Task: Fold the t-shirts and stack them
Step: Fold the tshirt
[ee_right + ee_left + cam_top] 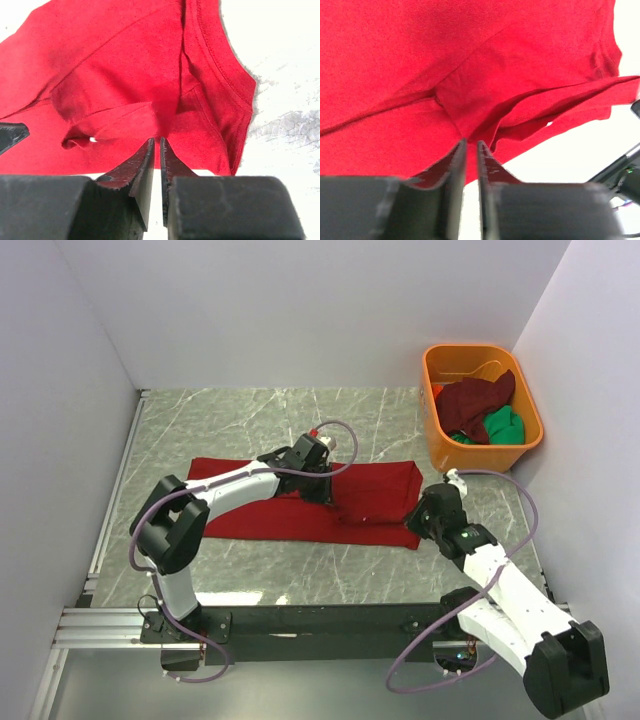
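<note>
Left claw [471,142] shows only a narrow slit between the jaws, with no cloth seen in the gap; right claw pinches a raised fold of the red cloth. Both hover right at the red t-shirt [240,520]: the left over its middle, the right at its right-hand end.

The red t-shirt lies on the bench [250,420] as a long flat band, with a fold drawn up to the right claw's fingertips. The maroon t-shirt [475,405] and green t-shirt [505,425] are heaped in the orange tub [440,445] at the far right corner.

The main risk, as I judge it, is the right claw pulling that raised fold too far as it moves. That would drag the fold open or skew the band. The left claw's slit is so narrow that a hem could easily catch between the jaws.

From above, the left arm covers the shirt's centre, so the lie of the fold there is hidden. In both wrist views the bench is washed out to white. The left fingertips may be brushing the cloth, but I cannot tell. Much of both shirts in the tub is hidden.
</note>
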Controlling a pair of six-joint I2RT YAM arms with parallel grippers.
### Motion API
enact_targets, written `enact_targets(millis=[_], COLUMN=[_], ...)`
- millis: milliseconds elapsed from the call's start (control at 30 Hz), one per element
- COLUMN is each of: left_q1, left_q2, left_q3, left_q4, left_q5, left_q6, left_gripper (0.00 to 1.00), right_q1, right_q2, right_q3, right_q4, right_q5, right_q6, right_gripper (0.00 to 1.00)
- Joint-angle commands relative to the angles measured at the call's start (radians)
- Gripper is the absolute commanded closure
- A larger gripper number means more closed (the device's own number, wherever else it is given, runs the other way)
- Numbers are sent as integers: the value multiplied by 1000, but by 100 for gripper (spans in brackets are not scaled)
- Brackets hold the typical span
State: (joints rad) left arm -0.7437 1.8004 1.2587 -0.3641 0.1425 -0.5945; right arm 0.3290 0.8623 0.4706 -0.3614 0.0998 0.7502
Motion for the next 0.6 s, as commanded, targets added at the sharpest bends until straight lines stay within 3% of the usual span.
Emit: enact_targets(millis=[0,133,233,567], left_q1=[-8,-5,-5,7], left_q2=[-50,-88,-98,2], left_q3=[27,1,-8,42], left_q4=[22,71,86,129], left_q5=[12,55,32,84], left_q6=[-28,-77,-97,-130], left_gripper=[85,83,75,74], right_q1=[18,22,36,76], right_q2=[-40,-45,-11,205], right_q3=[54,60,74,144], right_q4=[-36,-25,-10,104], right_q5=[46,40,35,124], right_q6=[-2,-5,-6,-9], right_gripper=[83,73,73,74])
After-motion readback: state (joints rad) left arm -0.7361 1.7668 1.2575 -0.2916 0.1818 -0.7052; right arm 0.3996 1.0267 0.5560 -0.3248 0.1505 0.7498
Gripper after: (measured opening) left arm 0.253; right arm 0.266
